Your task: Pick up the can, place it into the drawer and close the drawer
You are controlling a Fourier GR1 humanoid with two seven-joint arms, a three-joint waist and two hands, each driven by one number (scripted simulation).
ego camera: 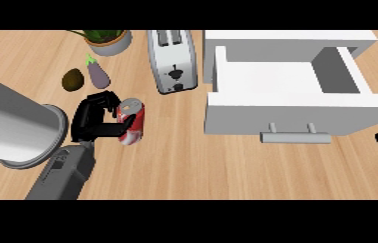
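Nearest the view, the left hand [94,121] was curled round the red can [131,122], which still seemed to rest on the table [192,167]. Placing it into the open drawer [284,109], well to its right, and closing remained.

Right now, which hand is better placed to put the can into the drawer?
The left hand: its fingers already curl round the red can. The open white drawer lies to its right. No right hand shows.
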